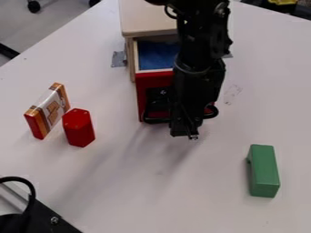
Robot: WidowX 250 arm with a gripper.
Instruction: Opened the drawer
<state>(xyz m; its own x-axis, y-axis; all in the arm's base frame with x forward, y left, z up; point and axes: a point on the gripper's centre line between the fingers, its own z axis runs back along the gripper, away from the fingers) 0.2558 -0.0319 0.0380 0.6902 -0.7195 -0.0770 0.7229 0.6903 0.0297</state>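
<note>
The drawer (154, 81) has a red front and a blue-lined inside, and it stands partly pulled out of a light wooden cabinet (146, 18) at the top middle. Coming down from the top edge, the black arm ends in the gripper (183, 124), which hangs right at the drawer's front. It covers the middle and right of the red front and part of the drawer's inside. Whether it touches the drawer or holds a handle is hidden by the black parts.
Left of the drawer, a red hexagonal block (78, 128) stands beside an orange-and-white package (48, 110). A green block (263, 171) lies at the right on the white table (164, 191). Black equipment with a cable (30, 214) occupies the lower left corner.
</note>
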